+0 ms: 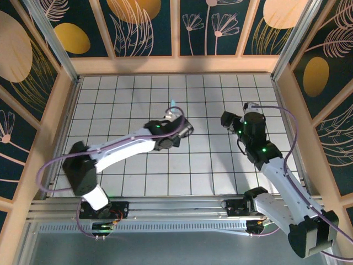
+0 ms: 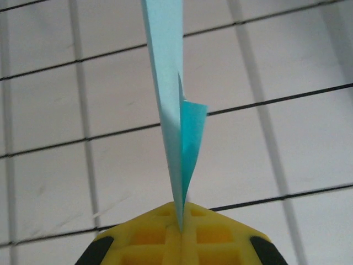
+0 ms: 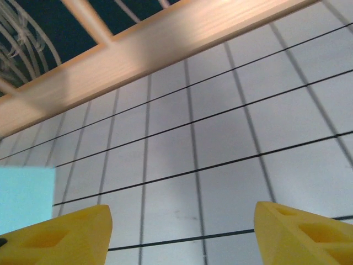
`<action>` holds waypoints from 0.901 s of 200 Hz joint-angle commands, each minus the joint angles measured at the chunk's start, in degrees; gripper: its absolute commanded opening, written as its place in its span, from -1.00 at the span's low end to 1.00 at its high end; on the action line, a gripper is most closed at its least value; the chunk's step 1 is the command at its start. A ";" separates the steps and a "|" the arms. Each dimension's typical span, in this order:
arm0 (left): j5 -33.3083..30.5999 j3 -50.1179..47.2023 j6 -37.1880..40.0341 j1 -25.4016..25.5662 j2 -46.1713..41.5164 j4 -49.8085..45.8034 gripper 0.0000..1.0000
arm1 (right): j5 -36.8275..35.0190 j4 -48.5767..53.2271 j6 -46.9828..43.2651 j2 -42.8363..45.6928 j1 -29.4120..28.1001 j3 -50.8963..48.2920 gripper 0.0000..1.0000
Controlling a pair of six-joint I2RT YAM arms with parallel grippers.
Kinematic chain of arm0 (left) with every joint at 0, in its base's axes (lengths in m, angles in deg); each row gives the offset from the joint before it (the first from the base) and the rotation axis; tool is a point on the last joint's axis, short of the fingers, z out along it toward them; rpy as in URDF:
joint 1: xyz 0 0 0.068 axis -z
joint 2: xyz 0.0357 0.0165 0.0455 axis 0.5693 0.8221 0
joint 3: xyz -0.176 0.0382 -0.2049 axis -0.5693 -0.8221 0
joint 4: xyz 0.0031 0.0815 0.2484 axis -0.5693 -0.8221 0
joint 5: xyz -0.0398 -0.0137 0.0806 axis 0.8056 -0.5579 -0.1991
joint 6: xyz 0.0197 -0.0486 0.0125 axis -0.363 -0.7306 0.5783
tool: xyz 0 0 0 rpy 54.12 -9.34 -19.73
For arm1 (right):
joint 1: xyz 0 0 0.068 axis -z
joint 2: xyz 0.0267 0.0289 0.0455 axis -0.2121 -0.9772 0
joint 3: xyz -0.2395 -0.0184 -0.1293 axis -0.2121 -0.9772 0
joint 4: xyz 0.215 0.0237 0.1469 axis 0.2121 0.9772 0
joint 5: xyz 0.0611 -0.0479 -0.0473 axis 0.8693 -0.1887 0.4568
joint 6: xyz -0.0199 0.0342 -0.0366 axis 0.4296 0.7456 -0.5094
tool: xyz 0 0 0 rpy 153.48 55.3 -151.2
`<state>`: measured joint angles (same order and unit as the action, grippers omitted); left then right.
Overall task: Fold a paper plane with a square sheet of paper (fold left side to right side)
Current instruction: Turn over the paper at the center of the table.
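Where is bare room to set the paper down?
Free: white tiled table's far-left corner by the wooden frame, and near tiles between left arm and right arm. Crowded: centre, where the left tool grips the folded light teal paper.

Light teal-blue paper plane (image 2: 172, 110), yellow jaws, white table (image 1: 193, 176) gridded in black, navy walls (image 1: 143, 33) with gold leaf motifs

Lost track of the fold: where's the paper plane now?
In the top view the paper plane stands over the table's middle, pinched in the left arm's fingers, left of the right arm's open fingers.
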<state>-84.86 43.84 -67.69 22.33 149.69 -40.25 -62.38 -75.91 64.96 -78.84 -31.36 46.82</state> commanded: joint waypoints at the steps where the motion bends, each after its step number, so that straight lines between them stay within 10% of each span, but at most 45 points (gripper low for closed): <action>1: -12.71 3.96 -9.17 2.15 7.56 -20.95 -1.00 | -5.00 2.32 -1.48 2.51 1.23 -1.33 0.41; 101: 13.80 -0.45 -10.27 3.78 13.43 3.45 -0.95 | -0.26 -0.04 -1.14 3.30 3.57 -3.99 0.42; 180: 17.78 4.50 -7.23 3.08 18.51 6.14 -0.59 | 6.15 -0.14 -1.59 -0.08 4.96 -4.02 0.42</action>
<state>-69.71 46.22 -76.30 25.83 166.79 -35.16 -59.56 -75.02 63.72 -77.13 -27.38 43.17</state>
